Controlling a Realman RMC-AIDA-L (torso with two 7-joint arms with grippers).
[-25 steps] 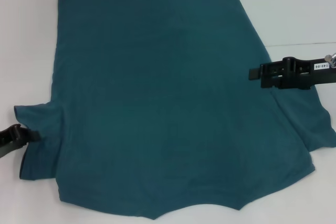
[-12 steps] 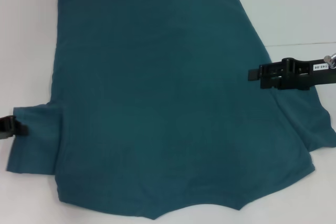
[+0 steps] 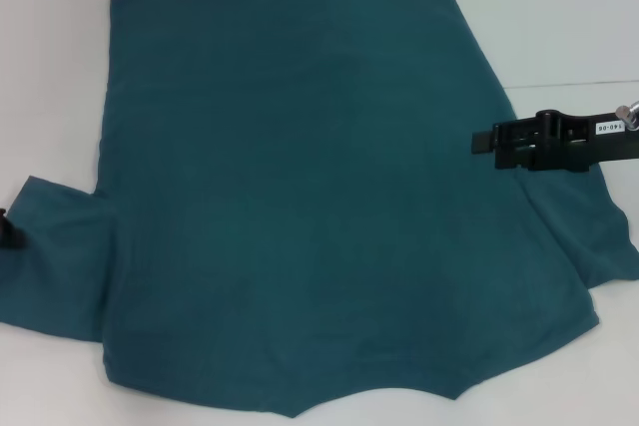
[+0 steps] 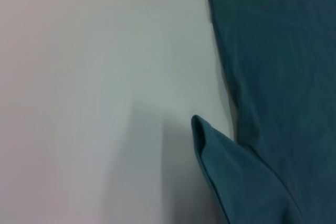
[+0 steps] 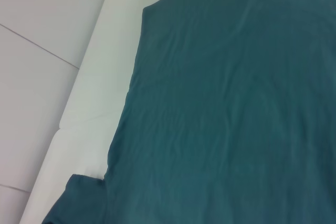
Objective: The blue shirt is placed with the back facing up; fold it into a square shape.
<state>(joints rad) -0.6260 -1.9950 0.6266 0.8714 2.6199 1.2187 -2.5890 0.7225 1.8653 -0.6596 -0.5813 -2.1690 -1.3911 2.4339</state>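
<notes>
The blue shirt lies spread flat over most of the head view, hem toward the top of the frame and neckline at the bottom edge, on the white worktop. Its left sleeve is drawn out toward the left edge of the frame, lying fairly smooth; in the left wrist view the sleeve's cuff corner stands slightly raised off the worktop.

Only a dark sliver of the left gripper shows at the far left edge of the head view, at the sleeve cuff. It is clenched on the fabric. The right gripper sits at the right side of the frame, over the shirt's right edge above the right sleeve. It is not pinching cloth, merely hovering.

The likely step is straightening the sleeves before the side folds. The risk: if the left gripper pulls further outward, the soft fabric would drag the whole body sideways and skew it, spoiling the square. If it lets go with the cuff raised, the corner may curl under. The right side could bunch if the right gripper presses while the cloth shifts.
</notes>
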